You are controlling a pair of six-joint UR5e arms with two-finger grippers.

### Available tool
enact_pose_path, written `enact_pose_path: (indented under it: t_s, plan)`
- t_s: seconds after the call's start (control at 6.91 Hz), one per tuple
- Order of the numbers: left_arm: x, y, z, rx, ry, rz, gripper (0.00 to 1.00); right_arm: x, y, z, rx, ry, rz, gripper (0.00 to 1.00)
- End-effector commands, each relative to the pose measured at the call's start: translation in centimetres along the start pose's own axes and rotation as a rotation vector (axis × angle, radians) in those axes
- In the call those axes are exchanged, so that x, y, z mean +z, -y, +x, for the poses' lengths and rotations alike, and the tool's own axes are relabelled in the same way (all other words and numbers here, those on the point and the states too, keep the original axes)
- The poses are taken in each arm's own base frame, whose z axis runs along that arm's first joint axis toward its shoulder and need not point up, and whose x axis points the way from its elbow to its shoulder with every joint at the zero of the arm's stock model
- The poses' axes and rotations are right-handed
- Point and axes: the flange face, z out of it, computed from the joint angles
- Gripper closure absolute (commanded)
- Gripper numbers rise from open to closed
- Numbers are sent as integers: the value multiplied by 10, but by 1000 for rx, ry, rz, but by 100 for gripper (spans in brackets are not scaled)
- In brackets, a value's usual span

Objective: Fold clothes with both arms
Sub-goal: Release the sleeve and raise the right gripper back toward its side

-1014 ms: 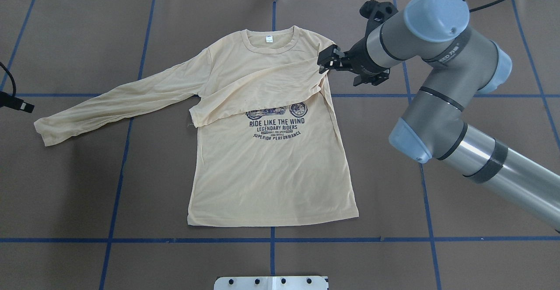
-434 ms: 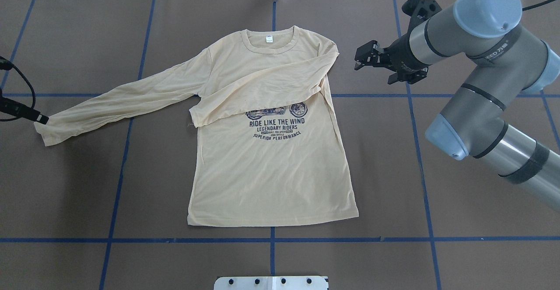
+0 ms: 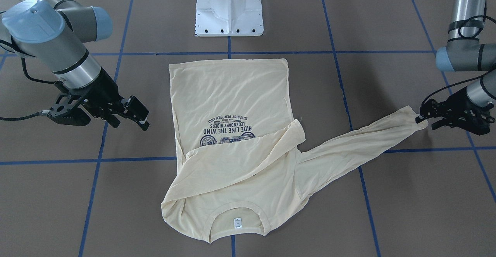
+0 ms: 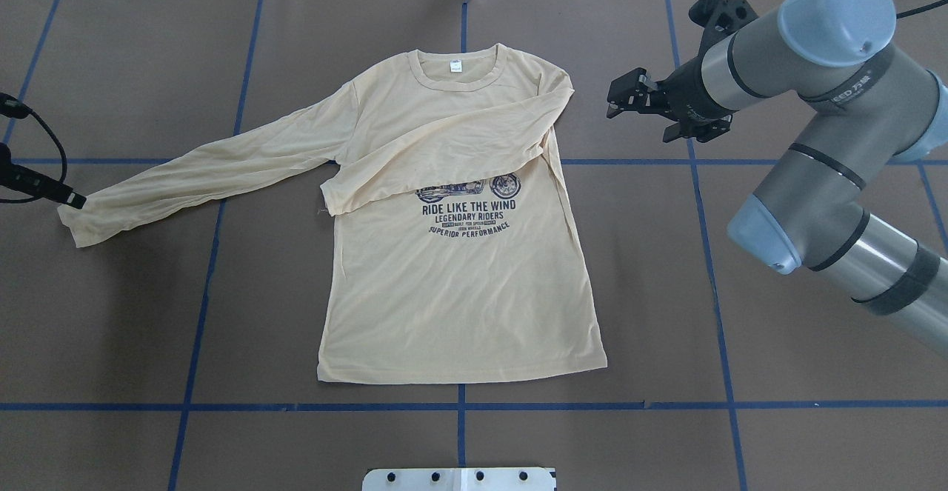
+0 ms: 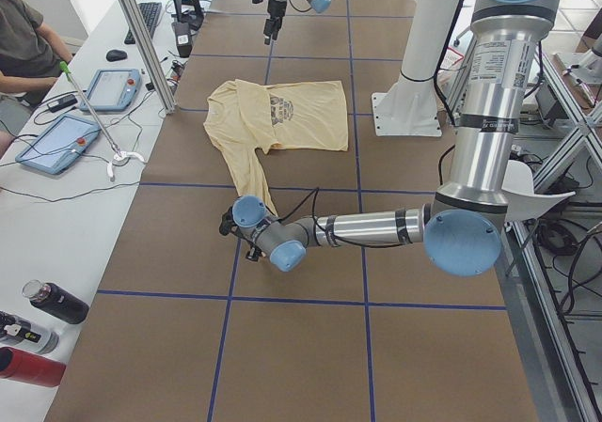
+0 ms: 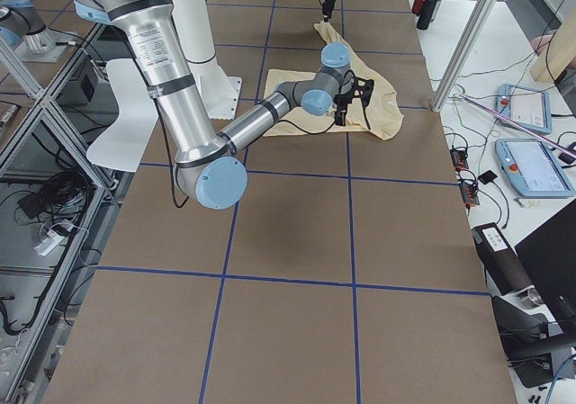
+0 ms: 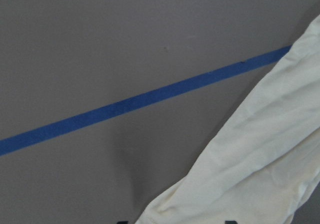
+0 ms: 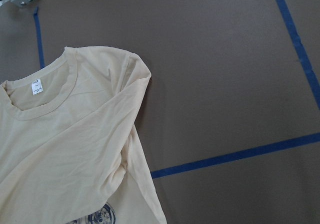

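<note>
Thin cream-yellow long-sleeved shirt (image 4: 459, 291) lies flat and faintly wrinkled on matte brown table (image 4: 740, 291). One sleeve is folded across the navy print. Right gripper (image 4: 613, 97): spread wide, empty, shirt's rounded shoulder near its fingertips. Left gripper (image 3: 423, 118): jaws apart, soft cuff (image 4: 74, 223) of the outstretched sleeve at its tips.

Cream shirt (image 4: 459, 291) flat; right pincer (image 4: 612, 104) alongside, apart

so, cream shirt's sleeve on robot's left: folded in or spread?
Spread: that sleeve of the pale cream long-sleeved shirt lies stretched out on the table, cuff by black left gripper.
</note>
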Motion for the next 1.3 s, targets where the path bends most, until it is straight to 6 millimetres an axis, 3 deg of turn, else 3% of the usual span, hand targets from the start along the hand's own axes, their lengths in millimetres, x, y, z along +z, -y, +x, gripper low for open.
enact_pose_path:
  t_s: [0.0, 0.14, 0.29, 0.72, 1.16]
  plan:
    - [3, 2, -1, 0, 7, -1, 41, 0, 0, 0, 0, -1, 3, 0]
    - [3, 2, -2, 0, 7, -1, 49, -2, 0, 0, 0, 1, 4, 0]
    - [5, -1, -6, -7, 9, -8, 50, -2, 0, 0, 0, 1, 4, 0]
    - [6, -4, -8, -16, 11, -11, 42, -2, 0, -1, 1, 2, 4, 0]
    - [6, -8, -8, -20, 7, -16, 48, -2, 0, -1, 1, 2, 4, 0]
